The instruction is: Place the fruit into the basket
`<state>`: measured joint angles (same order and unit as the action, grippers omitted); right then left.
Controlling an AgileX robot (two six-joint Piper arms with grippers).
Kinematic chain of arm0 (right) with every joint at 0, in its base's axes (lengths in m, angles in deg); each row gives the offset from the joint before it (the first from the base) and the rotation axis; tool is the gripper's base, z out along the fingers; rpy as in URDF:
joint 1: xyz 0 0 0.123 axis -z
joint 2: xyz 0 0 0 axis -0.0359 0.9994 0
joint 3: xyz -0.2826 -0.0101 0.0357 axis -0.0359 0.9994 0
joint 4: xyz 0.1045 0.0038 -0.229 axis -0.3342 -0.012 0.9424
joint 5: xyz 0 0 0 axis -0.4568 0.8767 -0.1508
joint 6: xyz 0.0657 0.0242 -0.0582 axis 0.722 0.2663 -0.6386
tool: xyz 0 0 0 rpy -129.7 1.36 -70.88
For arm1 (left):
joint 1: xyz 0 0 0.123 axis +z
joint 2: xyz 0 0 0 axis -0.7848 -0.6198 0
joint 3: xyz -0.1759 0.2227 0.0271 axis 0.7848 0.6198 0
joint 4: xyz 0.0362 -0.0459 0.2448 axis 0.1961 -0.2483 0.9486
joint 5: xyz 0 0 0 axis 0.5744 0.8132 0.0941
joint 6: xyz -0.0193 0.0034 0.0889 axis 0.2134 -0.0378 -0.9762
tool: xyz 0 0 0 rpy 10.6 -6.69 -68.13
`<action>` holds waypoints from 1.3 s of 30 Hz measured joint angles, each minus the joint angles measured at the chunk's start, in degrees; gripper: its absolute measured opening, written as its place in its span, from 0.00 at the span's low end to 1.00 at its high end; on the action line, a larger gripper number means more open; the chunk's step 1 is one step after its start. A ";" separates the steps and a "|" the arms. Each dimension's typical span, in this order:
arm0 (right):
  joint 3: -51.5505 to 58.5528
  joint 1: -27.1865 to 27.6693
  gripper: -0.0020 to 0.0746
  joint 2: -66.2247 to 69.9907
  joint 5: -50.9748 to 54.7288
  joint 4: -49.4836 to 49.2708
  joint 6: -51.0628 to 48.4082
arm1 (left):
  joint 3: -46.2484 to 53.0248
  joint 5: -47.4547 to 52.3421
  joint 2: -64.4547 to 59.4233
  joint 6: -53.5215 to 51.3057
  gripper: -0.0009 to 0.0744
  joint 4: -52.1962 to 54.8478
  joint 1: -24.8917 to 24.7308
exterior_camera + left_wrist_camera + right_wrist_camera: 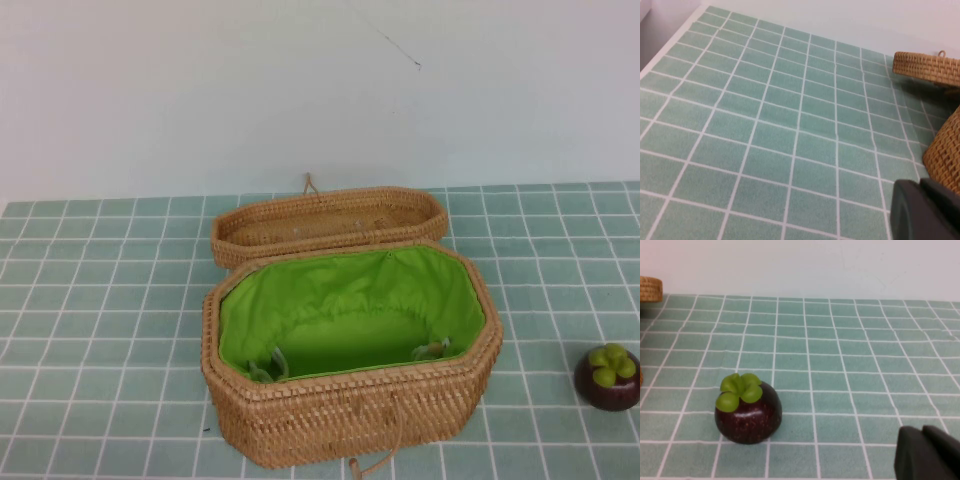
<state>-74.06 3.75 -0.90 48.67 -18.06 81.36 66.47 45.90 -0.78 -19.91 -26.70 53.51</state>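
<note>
Wicker, tan and tightly woven, makes up the basket (352,400), which sits open at the middle of the green-tiled bench (100,300); its hinged lid (330,222) is folded back behind it and the bright green lining (350,305) holds nothing yet. The mangosteen (608,377) stands upright on the bench well to the right of the basket, its green cap on top, untouched.

Neither arm shows in the high view. The right gripper (927,455) appears only as a dark edge in its own wrist view, high over the bench and near the mangosteen (748,412), with bare tiles between them. The left gripper (925,210) is likewise just a dark corner in its wrist view, well away from the basket's left wall (945,155). I cannot tell how far either set of jaws is spread, and nothing is seen held in either.

The step in hand looks like the reach to the fruit, which suits the right arm. The fruit is round and likely to roll, so I would centre the jaws over it, come down from above, and close around the widest part below the cap rather than on the lobes. Then lift above the basket's rim before crossing, and release low over the lining.
</note>
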 joint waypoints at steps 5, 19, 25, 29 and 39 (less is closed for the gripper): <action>0.00 0.00 0.02 0.00 0.00 0.00 0.04 | 0.00 0.00 0.00 0.00 0.01 0.00 0.00; 0.00 0.00 0.02 0.00 1.86 0.00 0.04 | 0.00 0.00 0.00 0.00 0.01 0.00 0.00; 0.00 0.00 0.02 0.00 1.61 -0.29 0.32 | 0.00 0.00 0.00 0.00 0.01 0.00 0.00; 0.00 0.00 0.02 0.00 1.49 -3.23 0.32 | 0.00 0.00 0.00 0.00 0.01 0.00 0.00; 0.00 0.00 0.02 0.00 -8.76 -6.12 0.21 | 0.00 0.00 0.00 0.00 0.01 0.00 0.00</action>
<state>-74.06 3.75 -0.90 39.91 -24.18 81.57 66.47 45.90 -0.78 -19.91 -26.70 53.51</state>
